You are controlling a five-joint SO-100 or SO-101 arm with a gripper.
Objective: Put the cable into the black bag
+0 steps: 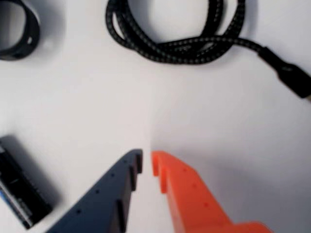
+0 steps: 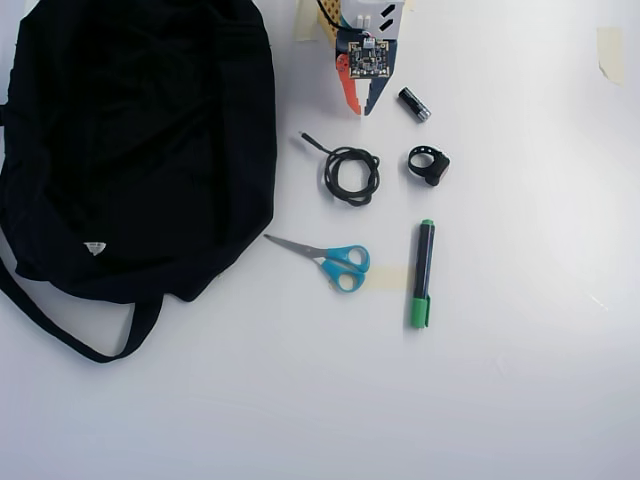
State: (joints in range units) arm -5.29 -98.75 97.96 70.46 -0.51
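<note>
In the overhead view the gripper [image 2: 361, 111] hangs at the far edge of the white table [image 2: 520, 380], its orange and dark blue fingers pointing toward the near side, tips drawn almost together and holding nothing. The wrist view shows the same: the dark blue finger [image 1: 112, 194] and the orange finger [image 1: 189, 194] meet in a narrow gap at the gripper [image 1: 146, 162], with bare table between them. The cable [image 2: 349, 174] lies coiled just near of the gripper in the overhead view, apart from it, its short straight end reaching to the upper left toward the black bag [image 2: 130, 140]; in the wrist view the braided cable [image 1: 180, 34] fills the top of the picture with its plug running off to the right. The black bag sprawls over the left of the table, a small white tag on it and its strap looping toward the near edge. A small battery [image 2: 414, 104] lies right of the gripper, a black ring-shaped strap [image 2: 429, 164] right of the cable, blue-handled scissors [image 2: 330, 261] near of the cable, and a green marker [image 2: 422, 272] to their right
</note>
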